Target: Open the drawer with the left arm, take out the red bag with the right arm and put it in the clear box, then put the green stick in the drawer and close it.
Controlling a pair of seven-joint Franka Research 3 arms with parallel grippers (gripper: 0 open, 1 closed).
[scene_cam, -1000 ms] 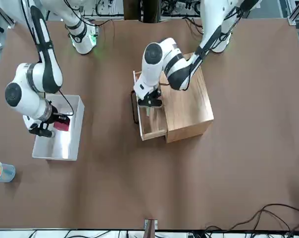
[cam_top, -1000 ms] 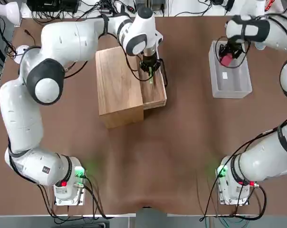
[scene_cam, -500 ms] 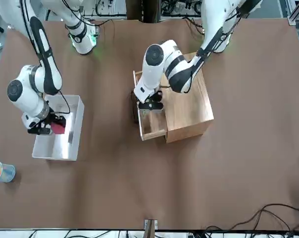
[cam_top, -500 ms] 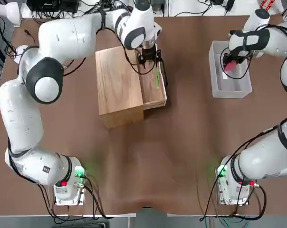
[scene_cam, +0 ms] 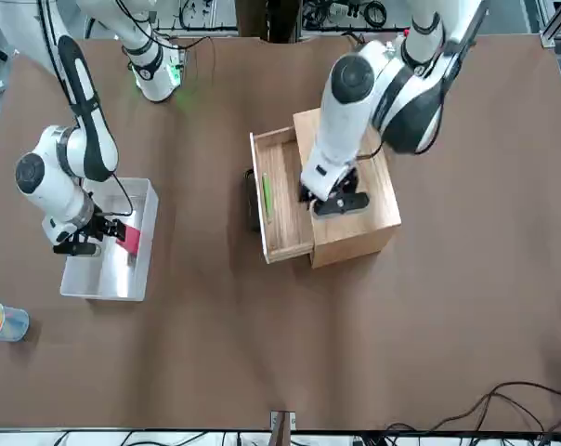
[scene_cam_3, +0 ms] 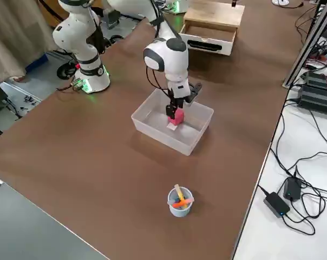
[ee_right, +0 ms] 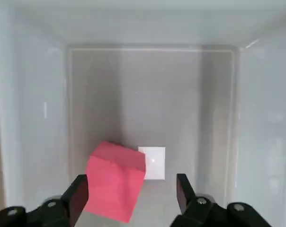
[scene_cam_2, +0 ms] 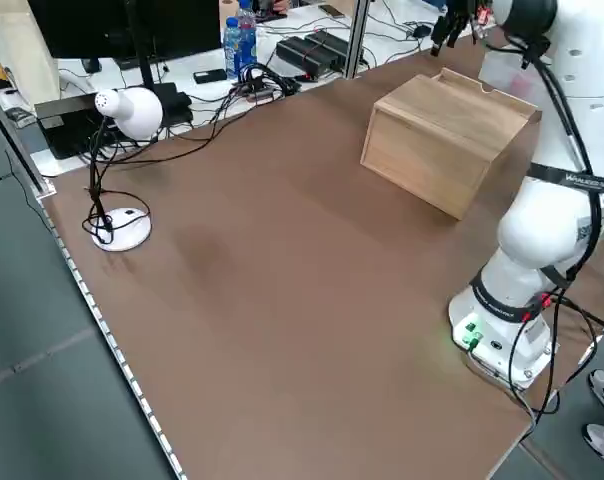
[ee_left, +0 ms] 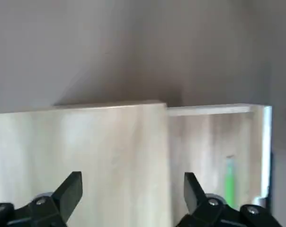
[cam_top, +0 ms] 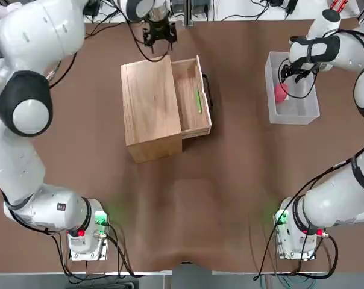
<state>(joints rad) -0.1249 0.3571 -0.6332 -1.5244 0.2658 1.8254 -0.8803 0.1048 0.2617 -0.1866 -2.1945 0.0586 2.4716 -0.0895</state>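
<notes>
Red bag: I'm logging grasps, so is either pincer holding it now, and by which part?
Neither. The red bag lies loose in the clear box under the open right pincer; the left pincer is open and empty.

we see drawer [cam_top: 191,96]: pale wood, thin black handle | green stick [cam_top: 198,99]: bright green | red bag [ee_right: 115,179]: plain pink-red | clear box [cam_top: 312,111]: whitish, see-through, small white label on its floor | table [cam_top: 230,180]: plain brown | both arms: white shells, black joints | cup [scene_cam_3: 180,201]: light blue, orange pens inside
</notes>
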